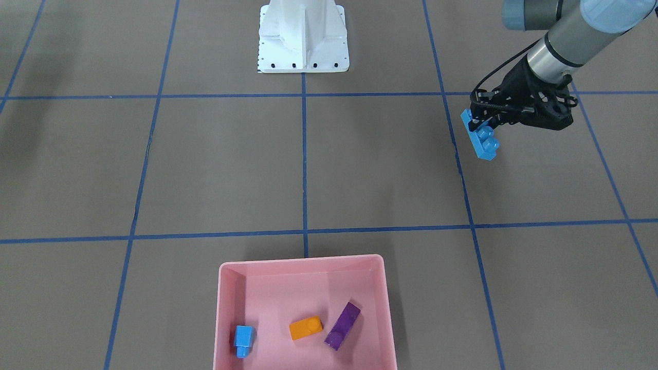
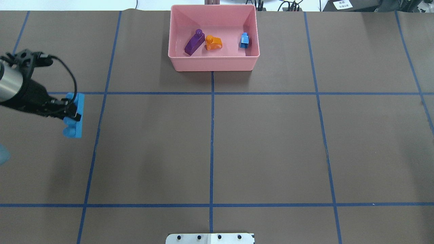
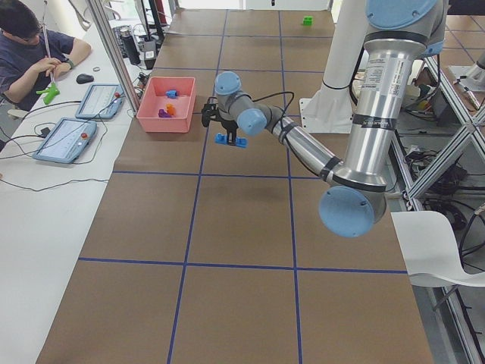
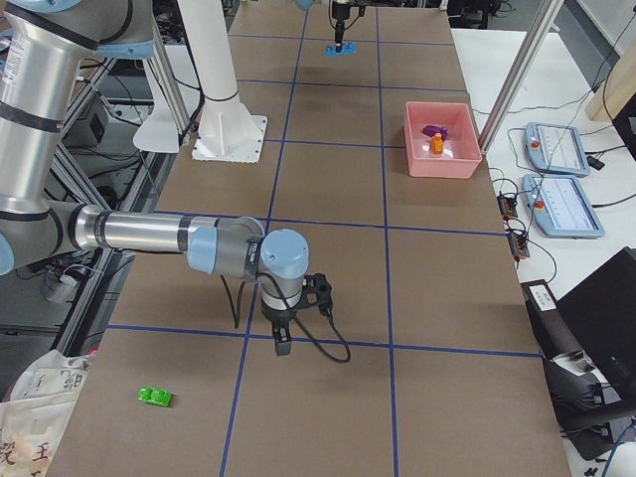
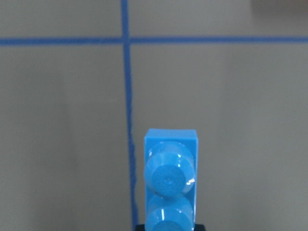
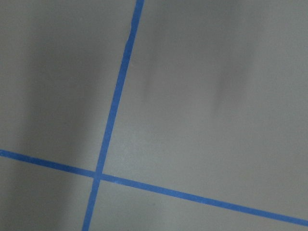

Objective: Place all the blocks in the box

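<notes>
My left gripper point(image 1: 480, 123) point(image 2: 73, 113) is shut on the long blue block point(image 1: 482, 140) point(image 2: 75, 119), over the table far to the robot's left of the box. The block's studs show at the bottom of the left wrist view point(image 5: 169, 178). The pink box point(image 1: 308, 266) point(image 2: 213, 64) stands at the table's far middle edge. In it lie the purple block point(image 1: 343, 325) point(image 2: 194, 42), the orange block point(image 1: 305, 328) and the small blue block point(image 1: 244, 339). The green block point(image 4: 154, 397) lies on the table's right end. My right gripper point(image 4: 283, 343) hangs low over the table near it; I cannot tell whether it is open.
The white robot base point(image 1: 303, 38) point(image 2: 210, 238) stands at the near middle edge. Blue tape lines cross the brown table. An operator point(image 3: 30, 45) sits beside the table, with tablets point(image 3: 64, 140) on a side bench.
</notes>
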Available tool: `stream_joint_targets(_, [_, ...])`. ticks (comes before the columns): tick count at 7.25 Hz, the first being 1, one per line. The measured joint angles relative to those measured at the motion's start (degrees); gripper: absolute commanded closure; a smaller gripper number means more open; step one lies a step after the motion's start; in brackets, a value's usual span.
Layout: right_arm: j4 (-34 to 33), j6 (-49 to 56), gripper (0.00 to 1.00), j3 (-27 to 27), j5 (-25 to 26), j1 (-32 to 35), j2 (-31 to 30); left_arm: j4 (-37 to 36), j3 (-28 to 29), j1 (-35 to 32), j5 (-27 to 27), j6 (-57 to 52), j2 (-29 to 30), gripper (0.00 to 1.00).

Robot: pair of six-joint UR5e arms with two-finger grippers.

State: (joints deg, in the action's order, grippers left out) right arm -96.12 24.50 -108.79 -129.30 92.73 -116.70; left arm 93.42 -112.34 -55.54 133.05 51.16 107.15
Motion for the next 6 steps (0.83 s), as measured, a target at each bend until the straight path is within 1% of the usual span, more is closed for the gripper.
stream_joint_targets(1, [3.9,0.1,0.0,1.3,0.0,0.5,-3.1,-4.2,3.0,-1.2,0.2,0.4,6.4,1.0])
stream_joint_targets(2, [10.4,-0.4,0.0,4.5,0.1,0.6,-5.7,-6.1,6.1,-2.6,0.3,0.7,10.9,1.0])
stream_joint_targets(3, [17.2,-2.0,0.0,8.2,0.1,0.7,-7.6,-6.7,10.3,-3.8,0.1,1.6,16.0,1.0])
stream_joint_targets(5, [28.9,-5.1,0.0,13.8,0.0,0.7,-12.4,-6.6,21.7,-5.3,-2.1,5.0,27.7,1.0])
stream_joint_targets(6, [32.1,-5.9,0.0,15.3,-0.8,0.8,-14.4,-6.3,24.6,-6.0,-2.8,5.7,30.5,1.0])
